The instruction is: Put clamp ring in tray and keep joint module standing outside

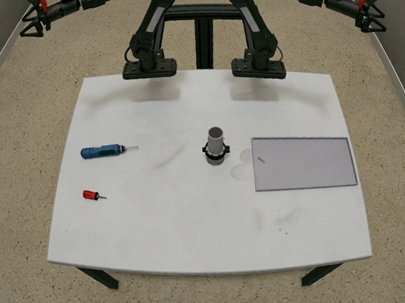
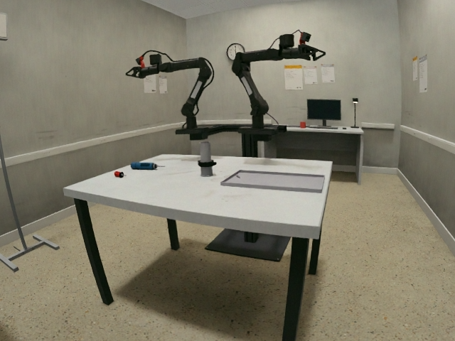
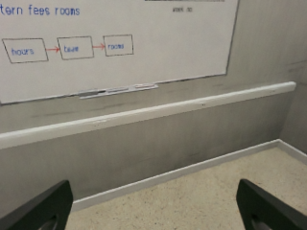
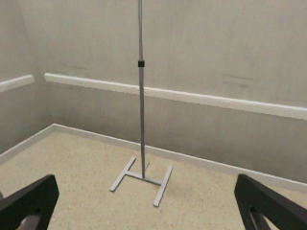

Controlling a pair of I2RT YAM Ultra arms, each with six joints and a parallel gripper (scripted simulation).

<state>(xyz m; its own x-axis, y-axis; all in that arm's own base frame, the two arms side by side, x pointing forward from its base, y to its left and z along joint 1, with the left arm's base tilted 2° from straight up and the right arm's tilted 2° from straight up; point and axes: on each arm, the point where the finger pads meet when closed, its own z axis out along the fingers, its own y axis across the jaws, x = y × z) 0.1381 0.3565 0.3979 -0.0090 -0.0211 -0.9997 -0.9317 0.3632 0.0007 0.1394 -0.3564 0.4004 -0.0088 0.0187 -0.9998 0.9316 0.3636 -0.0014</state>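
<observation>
The joint module (image 1: 215,162) (image 2: 206,171) stands upright mid-table, outside the tray. The pale grey link tube (image 1: 215,141) (image 2: 205,150) stands upright on it. The black clamp ring (image 1: 216,157) (image 2: 207,164) sits around the joint between them, with lugs on both sides. The grey tray (image 1: 307,166) (image 2: 279,182) lies to the right in the top and exterior views. My left gripper (image 1: 384,23) (image 2: 323,53) (image 3: 153,188) is open and empty, high and far out beyond the tray side. My right gripper (image 1: 22,27) (image 2: 126,74) (image 4: 147,182) is open and empty, high on the opposite side.
A blue power screwdriver (image 1: 102,151) (image 2: 143,166) and a small red screwdriver (image 1: 90,194) (image 2: 118,174) lie at the left of the white table (image 1: 172,226) (image 2: 165,194). A small thin dark piece (image 1: 261,159) (image 2: 238,176) shows in the tray's left part.
</observation>
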